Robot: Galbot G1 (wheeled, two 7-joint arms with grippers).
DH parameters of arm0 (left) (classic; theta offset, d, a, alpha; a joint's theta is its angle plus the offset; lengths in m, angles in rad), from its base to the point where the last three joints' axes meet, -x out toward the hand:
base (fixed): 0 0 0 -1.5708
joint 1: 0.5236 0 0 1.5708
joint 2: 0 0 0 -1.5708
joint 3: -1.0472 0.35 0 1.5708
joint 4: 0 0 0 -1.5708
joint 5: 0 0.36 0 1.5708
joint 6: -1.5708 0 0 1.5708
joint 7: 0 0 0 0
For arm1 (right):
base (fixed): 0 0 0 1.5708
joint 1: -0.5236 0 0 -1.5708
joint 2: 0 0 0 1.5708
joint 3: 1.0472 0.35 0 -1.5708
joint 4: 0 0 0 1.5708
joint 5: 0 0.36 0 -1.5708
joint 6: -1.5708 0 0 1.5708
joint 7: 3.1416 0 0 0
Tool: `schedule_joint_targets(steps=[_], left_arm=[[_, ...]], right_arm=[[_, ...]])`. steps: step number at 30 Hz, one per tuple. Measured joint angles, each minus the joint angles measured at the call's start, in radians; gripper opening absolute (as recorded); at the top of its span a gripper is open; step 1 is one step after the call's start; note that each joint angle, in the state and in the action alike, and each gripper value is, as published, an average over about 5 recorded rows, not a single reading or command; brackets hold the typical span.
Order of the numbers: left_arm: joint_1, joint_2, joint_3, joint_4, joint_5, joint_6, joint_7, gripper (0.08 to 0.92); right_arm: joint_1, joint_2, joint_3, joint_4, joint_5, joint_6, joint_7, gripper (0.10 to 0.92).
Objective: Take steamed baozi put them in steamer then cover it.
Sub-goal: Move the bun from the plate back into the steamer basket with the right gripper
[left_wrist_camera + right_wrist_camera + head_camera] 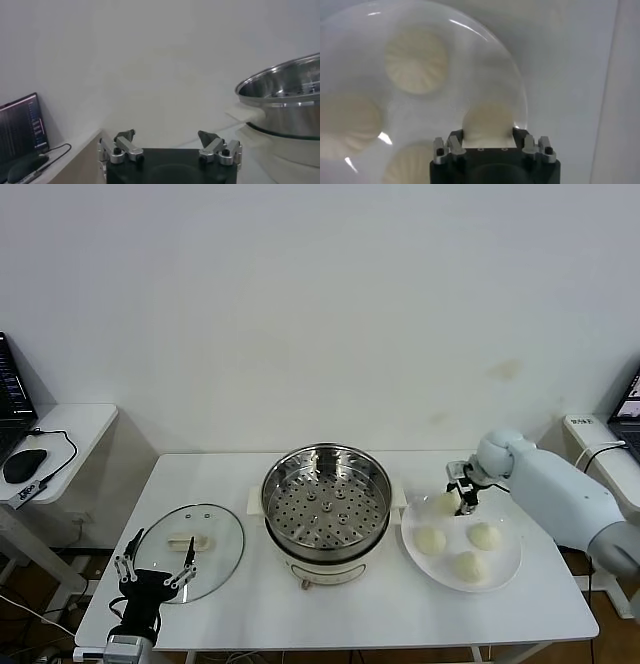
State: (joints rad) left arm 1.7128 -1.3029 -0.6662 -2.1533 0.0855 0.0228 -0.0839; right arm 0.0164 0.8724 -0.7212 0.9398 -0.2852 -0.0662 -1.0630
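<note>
No brand or legible writing shows on anything. On the white table (330, 604) the steamer (326, 502) stands in the middle, uncovered, its perforated tray bare. The cover (197, 550) lies flat to its left. To its right, a white plate (495, 576) carries four baozi (484, 535). The right gripper (458, 502) is down at the plate's rear edge, its fingers narrowed around one bun (488, 121); the right wrist view shows that bun's pleated top between the fingers, which the head view barely gives. The left gripper (156, 570) hangs by the table's near left corner, jaws spread wide and holding nothing. The left wrist view shows a laptop (20, 130) side-on.
</note>
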Motion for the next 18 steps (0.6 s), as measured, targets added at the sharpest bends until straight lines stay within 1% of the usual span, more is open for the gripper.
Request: schedule_joint_targets(steps=[11,18], left_arm=[[-0.020,0.021,0.012,0.011,-0.013,0.001,0.003,0.823],[-0.037,0.036,0.024,0.017,-0.020,0.002,0.003,0.823]], right_arm=[[0.203,-0.105,-0.129,0.178,0.170,-0.042,-0.039,0.628],[0.393,-0.123,-0.260,0.296,0.301,-0.069,-0.037,0.628]])
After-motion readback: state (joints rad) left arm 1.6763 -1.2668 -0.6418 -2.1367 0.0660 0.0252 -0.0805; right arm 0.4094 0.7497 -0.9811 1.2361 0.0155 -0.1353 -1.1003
